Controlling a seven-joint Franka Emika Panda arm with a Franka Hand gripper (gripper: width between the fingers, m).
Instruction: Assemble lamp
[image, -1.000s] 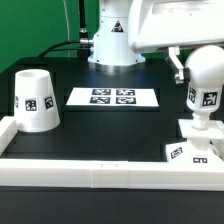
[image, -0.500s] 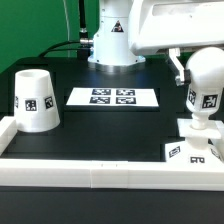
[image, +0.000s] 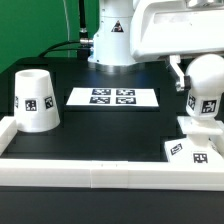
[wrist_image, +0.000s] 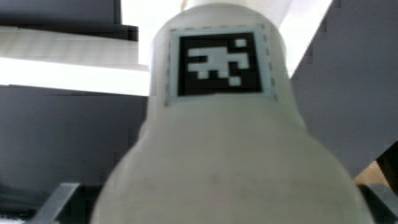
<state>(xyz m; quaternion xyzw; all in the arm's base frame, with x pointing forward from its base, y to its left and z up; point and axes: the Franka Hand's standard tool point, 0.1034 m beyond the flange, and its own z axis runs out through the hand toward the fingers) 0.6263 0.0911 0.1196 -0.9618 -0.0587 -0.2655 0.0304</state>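
The white rounded bulb (image: 203, 88) stands upright with its neck on the flat square base (image: 193, 150) at the exterior view's right. My gripper (image: 198, 72) comes down from above and is shut on the bulb. In the wrist view the bulb (wrist_image: 222, 130) fills the picture with its tag facing the camera. Two dark fingers show at its sides. The tapered shade (image: 33, 99) stands mouth down at the exterior view's left, far from the gripper.
The marker board (image: 112, 97) lies flat mid-table. White rails (image: 90, 170) edge the black table at the front and left. The arm's base (image: 112, 40) stands at the back.
The bulb has sunk slightly toward the base. The gripper moved with it. The shade has not moved.
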